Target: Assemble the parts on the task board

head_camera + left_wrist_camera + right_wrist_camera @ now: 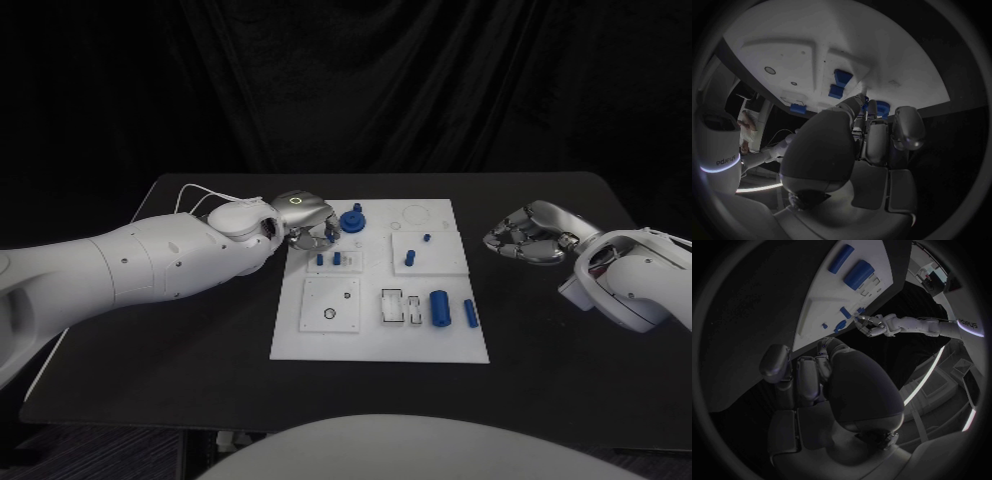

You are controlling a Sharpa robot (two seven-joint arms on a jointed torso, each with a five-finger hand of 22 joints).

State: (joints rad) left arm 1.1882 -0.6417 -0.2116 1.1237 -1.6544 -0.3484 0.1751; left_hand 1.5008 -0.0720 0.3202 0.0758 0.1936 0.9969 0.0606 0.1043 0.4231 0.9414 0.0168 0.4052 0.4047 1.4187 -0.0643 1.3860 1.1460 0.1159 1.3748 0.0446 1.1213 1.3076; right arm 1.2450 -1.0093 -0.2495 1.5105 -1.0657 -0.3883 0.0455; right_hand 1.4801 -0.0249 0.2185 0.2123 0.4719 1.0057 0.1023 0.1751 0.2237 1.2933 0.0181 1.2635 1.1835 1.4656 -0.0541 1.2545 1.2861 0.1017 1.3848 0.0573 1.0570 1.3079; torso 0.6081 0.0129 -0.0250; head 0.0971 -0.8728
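Fingers [320, 237] of the left hand [306, 222] are seen over the far left corner of the task board [378, 340], just beside a round blue part [352, 222] that stands there; whether that part is pinched or merely touched cannot be told from the head view. From the left wrist view the fingers [904, 127] are shown stretched forward toward the same blue part [879, 108], which is partly hidden behind them, so a grasp cannot be confirmed there either. Two small blue pegs [329, 259] are seen standing close by the left hand in the head view, and they appear in the left wrist view as two blue blocks [839, 83] on the white board [786, 50], with a further blue piece [797, 108] at the board's edge. On the near right part of the board a blue cylinder [440, 309] and a slimmer blue pin [470, 313] are laid side by side; these are given more plainly by the right wrist view, where the cylinder [859, 273] and pin [841, 258] lie at the far end of the board [820, 305]. The right hand [528, 234] is held off the board's right edge, over the black table [173, 380], with its fingers [798, 377] curled inward and nothing visibly in them. The left arm [130, 265] is reached across the table's left side, and it is also caught in the right wrist view, with its hand [870, 325] at the board's corner.
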